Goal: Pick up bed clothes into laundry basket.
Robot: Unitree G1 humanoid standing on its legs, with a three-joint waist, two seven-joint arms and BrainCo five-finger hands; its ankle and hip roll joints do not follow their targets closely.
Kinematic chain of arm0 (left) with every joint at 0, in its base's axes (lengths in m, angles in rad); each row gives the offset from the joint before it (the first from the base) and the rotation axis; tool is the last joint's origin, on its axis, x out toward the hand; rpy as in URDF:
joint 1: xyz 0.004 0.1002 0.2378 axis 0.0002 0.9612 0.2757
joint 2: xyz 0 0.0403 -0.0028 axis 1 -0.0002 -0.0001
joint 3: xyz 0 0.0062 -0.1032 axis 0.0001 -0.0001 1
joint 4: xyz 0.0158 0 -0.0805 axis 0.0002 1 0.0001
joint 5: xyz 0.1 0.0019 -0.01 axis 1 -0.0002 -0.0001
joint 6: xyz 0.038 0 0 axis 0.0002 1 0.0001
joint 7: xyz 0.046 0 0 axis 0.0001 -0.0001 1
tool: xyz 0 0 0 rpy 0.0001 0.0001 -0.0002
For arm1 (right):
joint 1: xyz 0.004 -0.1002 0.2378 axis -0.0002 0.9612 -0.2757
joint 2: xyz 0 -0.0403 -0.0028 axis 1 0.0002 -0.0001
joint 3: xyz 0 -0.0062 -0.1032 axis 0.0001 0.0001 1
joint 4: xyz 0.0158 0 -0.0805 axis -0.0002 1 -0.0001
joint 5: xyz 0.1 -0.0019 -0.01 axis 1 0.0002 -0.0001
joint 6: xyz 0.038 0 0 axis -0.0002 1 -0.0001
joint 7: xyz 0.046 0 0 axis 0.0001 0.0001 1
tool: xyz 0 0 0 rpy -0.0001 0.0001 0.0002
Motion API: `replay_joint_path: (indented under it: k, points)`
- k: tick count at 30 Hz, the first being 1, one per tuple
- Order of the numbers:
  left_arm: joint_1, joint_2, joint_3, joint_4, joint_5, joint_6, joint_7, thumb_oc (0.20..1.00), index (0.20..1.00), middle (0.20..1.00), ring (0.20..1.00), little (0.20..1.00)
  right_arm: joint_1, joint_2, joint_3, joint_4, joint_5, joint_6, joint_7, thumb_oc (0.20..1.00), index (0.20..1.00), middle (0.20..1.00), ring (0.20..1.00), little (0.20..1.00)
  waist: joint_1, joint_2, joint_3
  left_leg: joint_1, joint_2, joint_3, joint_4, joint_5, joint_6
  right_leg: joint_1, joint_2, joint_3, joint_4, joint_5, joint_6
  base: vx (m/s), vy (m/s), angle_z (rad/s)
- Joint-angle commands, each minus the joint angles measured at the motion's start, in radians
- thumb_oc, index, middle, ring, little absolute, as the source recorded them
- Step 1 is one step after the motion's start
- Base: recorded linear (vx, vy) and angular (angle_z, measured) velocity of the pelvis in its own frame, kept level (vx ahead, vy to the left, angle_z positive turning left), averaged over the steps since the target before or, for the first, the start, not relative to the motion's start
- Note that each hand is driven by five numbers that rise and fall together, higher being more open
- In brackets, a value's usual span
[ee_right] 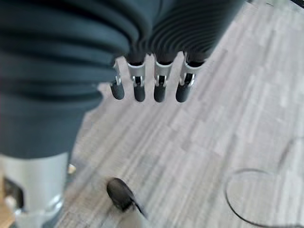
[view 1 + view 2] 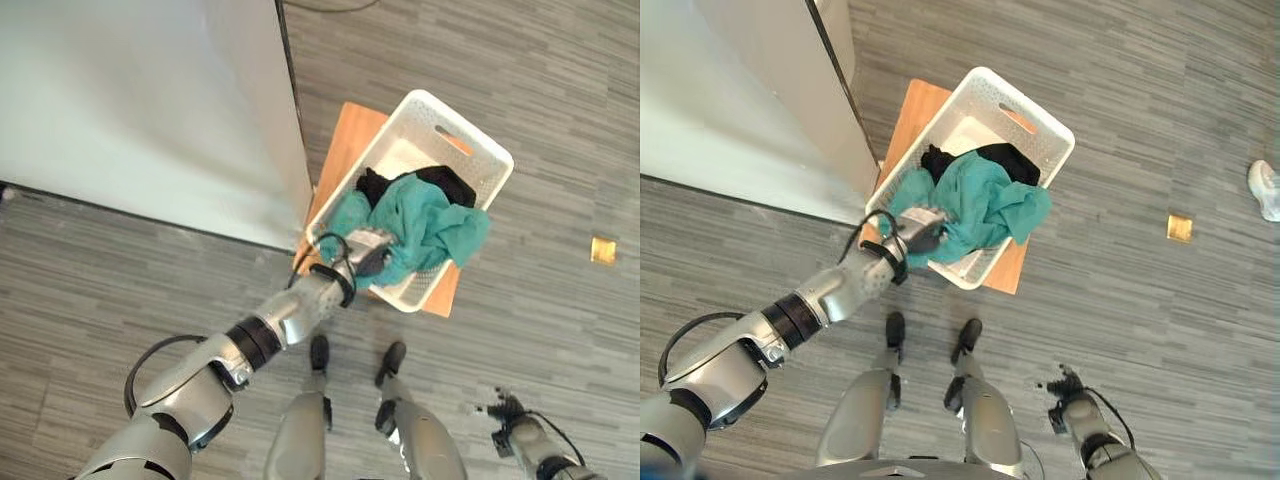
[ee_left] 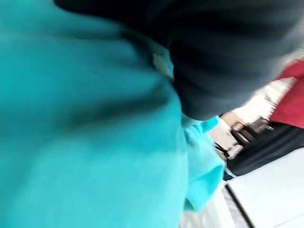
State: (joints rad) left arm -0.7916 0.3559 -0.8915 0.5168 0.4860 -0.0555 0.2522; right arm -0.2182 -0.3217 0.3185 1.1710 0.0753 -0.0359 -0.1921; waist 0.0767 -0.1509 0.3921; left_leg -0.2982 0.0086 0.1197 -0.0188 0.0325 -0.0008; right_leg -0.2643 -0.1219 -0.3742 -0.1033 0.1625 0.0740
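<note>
Teal cloth (image 2: 985,205) heaped in the white perforated laundry basket (image 2: 1045,120), over a black garment (image 2: 1000,158)
Soft folds drape the near rim by the left hand (image 2: 923,233), finger state untellable, and could snag and drag out; right hand (image 1: 147,83) hangs relaxed above plank floor (image 1: 213,137)
</note>
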Motion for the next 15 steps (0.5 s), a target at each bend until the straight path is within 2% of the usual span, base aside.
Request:
replay_joint_path:
  k: [1, 9, 13, 15]
  points:
    - [-0.055, -0.091, 0.033, 0.027, 0.017, -0.038, 0.049, 1.0, 1.0, 1.0, 1.0, 1.0, 0.018, -0.042, 0.023, -0.041, -0.035, -0.014, -0.019, 1.0, 1.0, 1.0, 1.0, 1.0, 0.014, 0.033, -0.001, -0.024, 0.072, -0.013, -0.068, -0.008, -0.077, 0.049, -0.083, -0.012, 0.016, -0.056, 0.142, -0.04, -0.029, 0.01]
    - [0.011, -0.155, 0.02, -0.005, -0.075, -0.064, 0.029, 1.0, 1.0, 1.0, 1.0, 1.0, 0.053, -0.046, 0.071, -0.069, -0.067, -0.012, -0.019, 1.0, 1.0, 1.0, 1.0, 1.0, 0.014, 0.019, 0.012, 0.002, 0.073, -0.017, -0.068, -0.016, -0.074, 0.07, -0.067, -0.005, 0.016, -0.075, 0.124, 0.0, -0.046, 0.04]
    - [0.014, -0.155, 0.034, -0.07, -0.114, -0.073, 0.038, 1.0, 1.0, 1.0, 1.0, 1.0, 0.08, -0.038, 0.077, -0.077, -0.078, -0.012, -0.015, 1.0, 1.0, 1.0, 1.0, 1.0, 0.013, 0.02, 0.011, 0.014, 0.072, -0.021, -0.068, -0.017, -0.07, 0.082, -0.063, -0.004, 0.016, -0.08, 0.121, 0.0, -0.041, 0.02]
    - [0.019, -0.141, 0.054, -0.158, -0.155, -0.084, 0.045, 1.0, 1.0, 1.0, 1.0, 1.0, 0.104, -0.034, 0.075, -0.078, -0.085, -0.012, -0.014, 1.0, 1.0, 1.0, 1.0, 1.0, 0.014, 0.022, 0.004, 0.025, 0.072, -0.024, -0.068, -0.019, -0.067, 0.092, -0.059, -0.003, 0.016, -0.085, 0.118, 0.0, -0.075, 0.0]
